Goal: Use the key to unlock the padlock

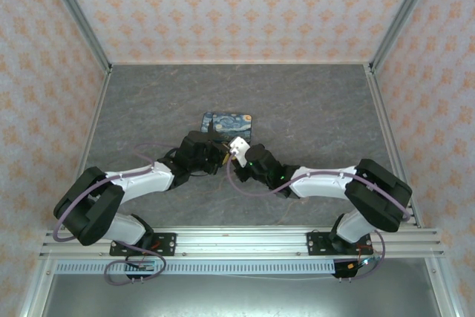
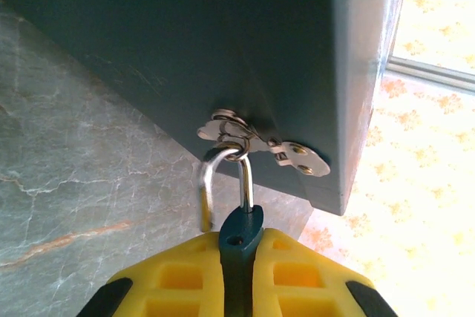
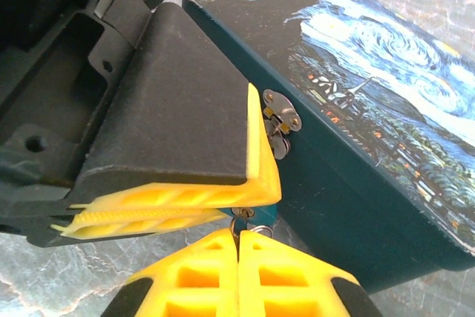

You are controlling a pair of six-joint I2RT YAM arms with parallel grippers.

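My left gripper (image 2: pixel 240 249) is shut on the tiny teal padlock (image 2: pixel 241 229), which I see edge-on. One leg of its metal loop (image 2: pixel 245 180) sits in the body. The other leg hangs free beside it, and an empty hole shows in the body's top. The loop still passes through the hasp (image 2: pixel 297 155) of the tin (image 2: pixel 185 57). In the right wrist view, my right gripper (image 3: pixel 237 246) is shut on the thin metal key (image 3: pixel 234 222), right under the padlock (image 3: pixel 263 214). In the top view the left gripper (image 1: pixel 215 155) and right gripper (image 1: pixel 236 159) meet at the tin's near edge.
The starry-night tin (image 1: pixel 226 122) lies closed at the middle of the grey marbled table (image 1: pixel 312 102). Its painted lid (image 3: pixel 386 72) faces up. The left gripper's yellow fingers (image 3: pixel 171 202) cross just above my right fingertips. Patterned walls enclose the table.
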